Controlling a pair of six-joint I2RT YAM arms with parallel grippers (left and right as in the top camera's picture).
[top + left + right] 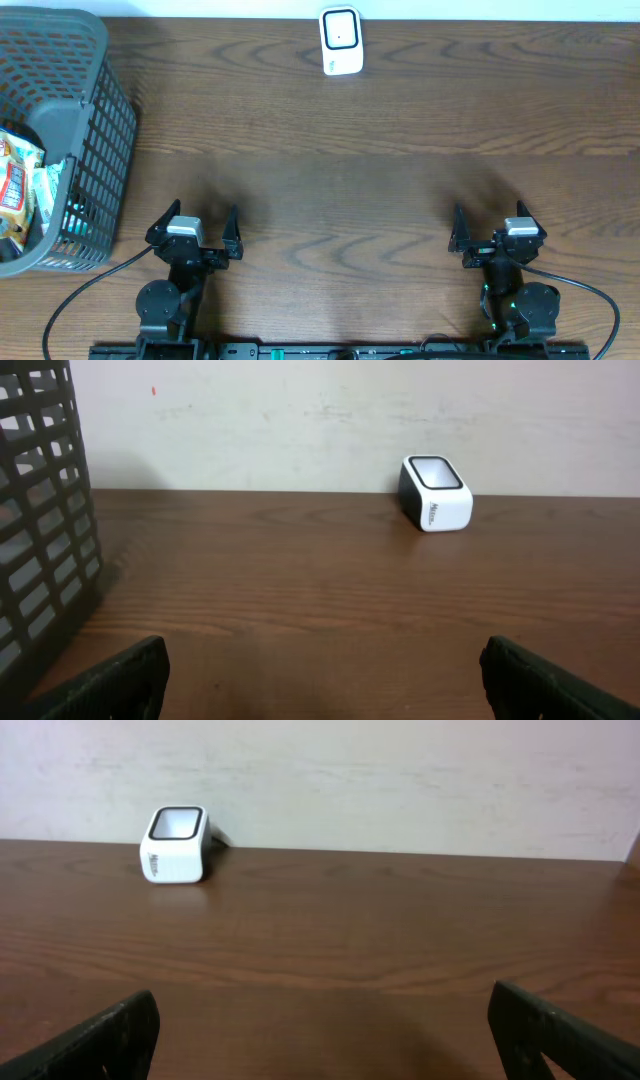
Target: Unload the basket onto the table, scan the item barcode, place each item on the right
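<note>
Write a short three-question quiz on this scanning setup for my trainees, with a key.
1. True or false: the grey basket at the left end of the table holds packets.
2. The white scanner stands: A) inside the basket; B) at the table's far edge; C) between the left arm's jaws.
3. Short answer: is either arm's jaws holding anything?

Key: 1 true; 2 B; 3 no, both pairs stand open and empty.
</note>
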